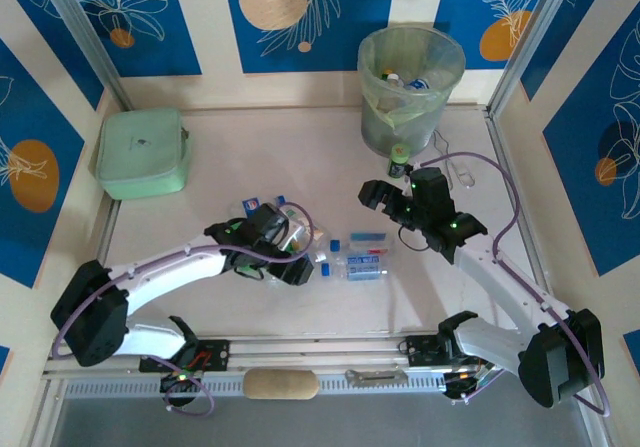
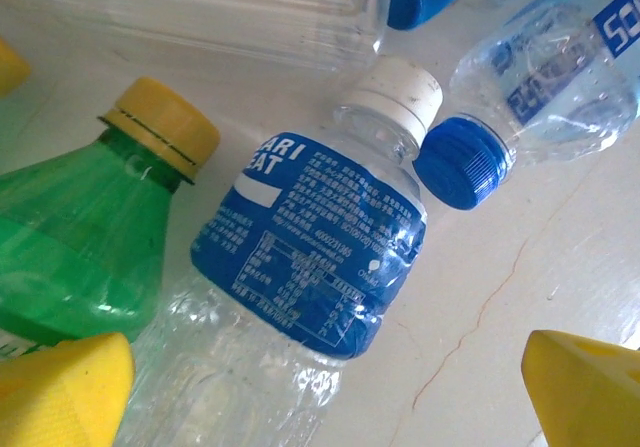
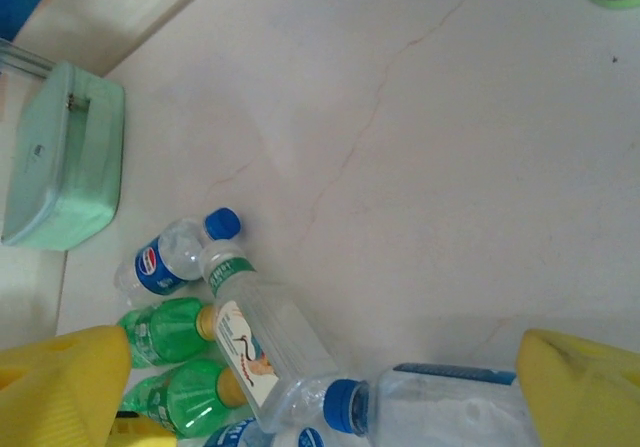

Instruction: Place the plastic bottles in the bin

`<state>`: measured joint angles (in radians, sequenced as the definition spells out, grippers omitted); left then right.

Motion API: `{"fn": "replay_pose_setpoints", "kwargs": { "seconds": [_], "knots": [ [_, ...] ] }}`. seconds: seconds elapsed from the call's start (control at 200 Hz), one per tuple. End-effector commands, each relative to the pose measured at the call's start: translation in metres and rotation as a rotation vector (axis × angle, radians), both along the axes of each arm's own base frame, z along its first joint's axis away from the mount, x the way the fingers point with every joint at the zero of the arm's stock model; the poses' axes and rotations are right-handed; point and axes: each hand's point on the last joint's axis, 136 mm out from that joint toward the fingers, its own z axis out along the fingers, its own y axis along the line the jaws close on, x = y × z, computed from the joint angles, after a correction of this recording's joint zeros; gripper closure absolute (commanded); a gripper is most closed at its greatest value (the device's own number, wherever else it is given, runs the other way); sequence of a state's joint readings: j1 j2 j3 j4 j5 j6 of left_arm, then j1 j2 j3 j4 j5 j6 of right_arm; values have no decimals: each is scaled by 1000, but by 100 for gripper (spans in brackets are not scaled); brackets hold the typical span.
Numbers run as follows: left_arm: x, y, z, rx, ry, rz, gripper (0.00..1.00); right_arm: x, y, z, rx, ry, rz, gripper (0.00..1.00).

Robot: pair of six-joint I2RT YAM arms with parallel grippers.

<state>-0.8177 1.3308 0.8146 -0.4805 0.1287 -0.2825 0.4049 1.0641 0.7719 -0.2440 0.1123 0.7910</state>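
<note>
some bottles point(image 1: 416, 84) lie in the bin point(image 1: 384, 119); left fingers point(image 2: 60, 392), right fingers point(image 3: 585, 392) gape empty.

High fixed view facing down, wrist views close above table point(image 1: 260, 157), all sharing plastic bottles point(image 1: 365, 265)

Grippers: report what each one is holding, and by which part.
Nothing is held. The left gripper hangs open over a white-capped bottle with a blue label, not closed on it. The right gripper is open and empty too.
</note>
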Motion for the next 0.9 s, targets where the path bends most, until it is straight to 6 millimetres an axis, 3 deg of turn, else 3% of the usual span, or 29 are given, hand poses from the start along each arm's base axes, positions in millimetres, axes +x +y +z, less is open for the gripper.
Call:
{"fn": "replay_pose_setpoints", "kwargs": {
  "seconds": [0.0,0.325,0.57,0.895],
  "knots": [
    [-2,3,-1,68,-22,-47,1,6,0,5,19,-26,-30,1],
    [-18,13,-22,179,-8,-94,5,12,2,-5,13,-4,-30,1],
    [-14,13,-32,217,-40,-107,7,15,6,-9,18,12,-25,1],
    [-10,10,-49,253,-34,-116,18,16,-1,-11,13,21,-53,1]
  ]
}}
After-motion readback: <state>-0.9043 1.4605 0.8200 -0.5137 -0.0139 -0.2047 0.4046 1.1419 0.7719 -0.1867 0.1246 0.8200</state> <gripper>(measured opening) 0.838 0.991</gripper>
